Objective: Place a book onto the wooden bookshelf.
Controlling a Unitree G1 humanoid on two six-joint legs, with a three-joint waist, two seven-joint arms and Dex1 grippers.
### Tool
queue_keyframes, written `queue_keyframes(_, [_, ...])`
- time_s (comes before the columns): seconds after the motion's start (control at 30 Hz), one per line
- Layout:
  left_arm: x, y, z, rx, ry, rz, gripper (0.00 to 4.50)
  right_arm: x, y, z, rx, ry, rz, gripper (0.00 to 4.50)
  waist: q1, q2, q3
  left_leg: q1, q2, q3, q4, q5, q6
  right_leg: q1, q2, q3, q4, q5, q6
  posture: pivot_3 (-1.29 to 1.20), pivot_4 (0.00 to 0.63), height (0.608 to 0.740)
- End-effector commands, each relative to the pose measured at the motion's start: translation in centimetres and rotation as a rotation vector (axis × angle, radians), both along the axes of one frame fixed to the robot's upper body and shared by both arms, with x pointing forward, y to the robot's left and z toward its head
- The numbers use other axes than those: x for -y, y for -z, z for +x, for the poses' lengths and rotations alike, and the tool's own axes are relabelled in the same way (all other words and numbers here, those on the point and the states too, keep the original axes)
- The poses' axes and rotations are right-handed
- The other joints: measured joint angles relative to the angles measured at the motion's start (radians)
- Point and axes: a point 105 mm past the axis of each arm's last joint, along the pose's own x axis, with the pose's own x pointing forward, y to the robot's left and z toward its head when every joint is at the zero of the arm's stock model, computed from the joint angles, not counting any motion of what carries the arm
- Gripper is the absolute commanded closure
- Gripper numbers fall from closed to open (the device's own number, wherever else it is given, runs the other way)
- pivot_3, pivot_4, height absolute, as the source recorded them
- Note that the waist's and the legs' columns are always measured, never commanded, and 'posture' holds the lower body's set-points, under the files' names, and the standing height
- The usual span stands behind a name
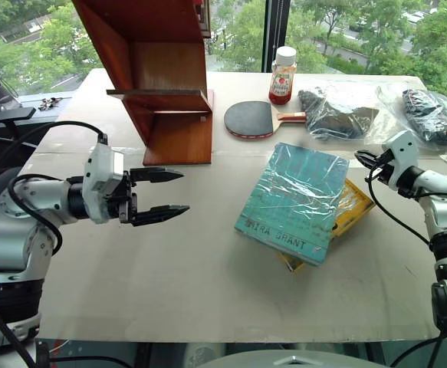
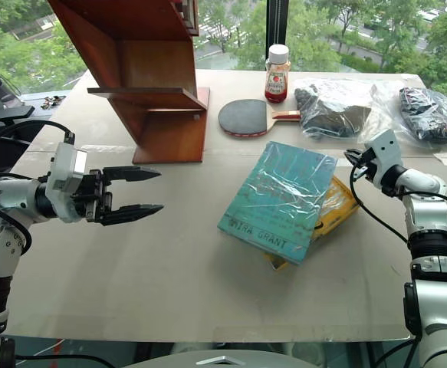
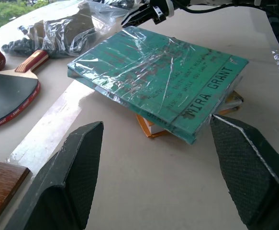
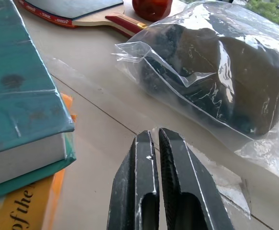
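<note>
Green trees fill the window behind the pale table (image 1: 169, 291). On it, the book (image 1: 296, 201) lies right of centre, on a yellow book (image 1: 353, 208). The wooden bookshelf (image 1: 165, 77) stands at the far left. The left gripper (image 1: 162, 195) hovers near left, jaws apart, empty. The right gripper (image 1: 363, 159), jaws together, hangs just right of the book.
</note>
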Motion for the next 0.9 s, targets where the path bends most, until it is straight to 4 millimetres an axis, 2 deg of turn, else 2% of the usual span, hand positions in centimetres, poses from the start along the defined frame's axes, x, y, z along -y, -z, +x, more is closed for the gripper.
queue_keyframes(0.03, [0.2, -0.7, -0.1, 0.032, 0.009, -0.007, 0.84, -0.6, -0.9, 0.2, 0.044, -0.042, 0.006, 4.45, 0.0, 0.0, 0.0, 0.0, 0.0, 0.0, 0.0, 0.0, 0.0, 0.0, 0.0, 0.0, 0.0, 0.0, 0.0, 0.0, 0.15, 0.74])
queue_keyframes(0.43, [-1.1, 0.4, -0.5, -0.021, -0.033, 0.014, 0.84, -4.6, 0.3, -1.5, 0.011, -0.264, 0.058, 4.45, 0.001, 0.0, 0.0, 0.0, 0.0, 0.0, -0.002, 0.0, 0.0, 0.0, 0.0, 0.0, 0.0, 0.0, 0.0, 0.0, 0.15, 0.74])
queue_keyframes(0.7, [-1.9, 1.5, -1.5, -0.097, -0.01, 0.057, 0.84, -5.9, 0.6, -1.8, 0.002, -0.307, 0.071, 4.45, 0.0, 0.001, 0.0, 0.001, 0.0, 0.0, -0.002, 0.0, 0.0, 0.0, 0.0, 0.0, 0.0, 0.0, 0.0, 0.0, 0.15, 0.74])
queue_keyframes(0.9, [-2.3, 2.0, -1.5, -0.11, -0.013, 0.064, 0.84, -6.1, 1.3, -2.3, -0.005, -0.321, 0.058, 4.45, 0.002, 0.001, 0.0, 0.001, 0.0, 0.0, -0.002, 0.0, 0.0, 0.0, 0.0, 0.0, 0.0, 0.0, 0.0, 0.0, 0.15, 0.74])
